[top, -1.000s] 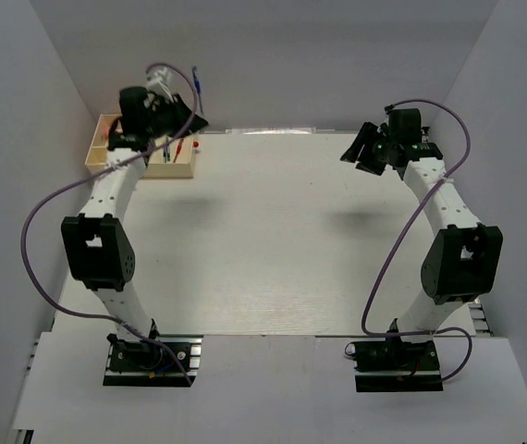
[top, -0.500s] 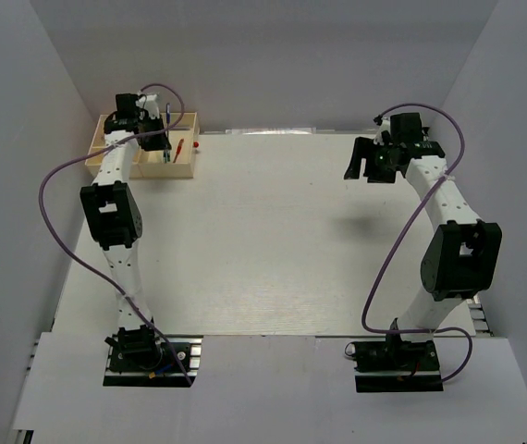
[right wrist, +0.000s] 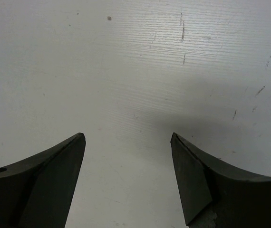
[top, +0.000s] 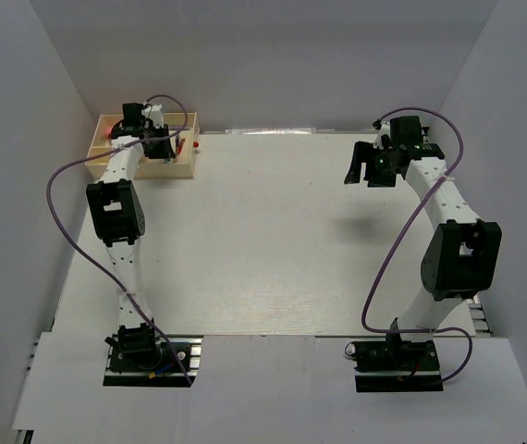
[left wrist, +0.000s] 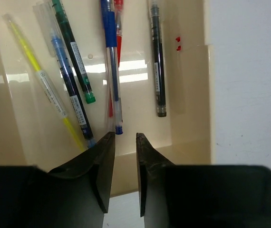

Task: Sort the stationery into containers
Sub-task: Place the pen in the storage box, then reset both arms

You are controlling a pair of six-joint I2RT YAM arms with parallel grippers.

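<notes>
The cream-beige tray [top: 182, 166] stands at the table's far left corner. In the left wrist view several pens lie in its large compartment [left wrist: 190, 95]: a yellow-green pen [left wrist: 45, 90], a dark blue pen [left wrist: 71, 90], a green-tipped pen [left wrist: 73, 52], a blue-capped clear pen [left wrist: 111, 71] over a red pen [left wrist: 118, 28], and a dark clear pen [left wrist: 157, 61]. My left gripper [left wrist: 124, 137] hovers low over the tray's near wall, jaws a little apart with nothing between them; it also shows in the top view [top: 157, 143]. A pink spot [top: 108, 132] shows in the tray's left compartment. The tape ring is hidden. My right gripper [top: 361, 166] is open and empty over bare table [right wrist: 128, 137].
A tiny red knob [top: 196, 146] sits on the tray's right side and shows in the left wrist view [left wrist: 178, 43]. White walls close in the table on the left, back and right. The left arm's purple cable [top: 69, 171] loops beside the tray.
My left gripper has come down from above the tray, where it held a blue pen upright, to just over the tray. The pen now lies in the tray. The right gripper barely moved.
</notes>
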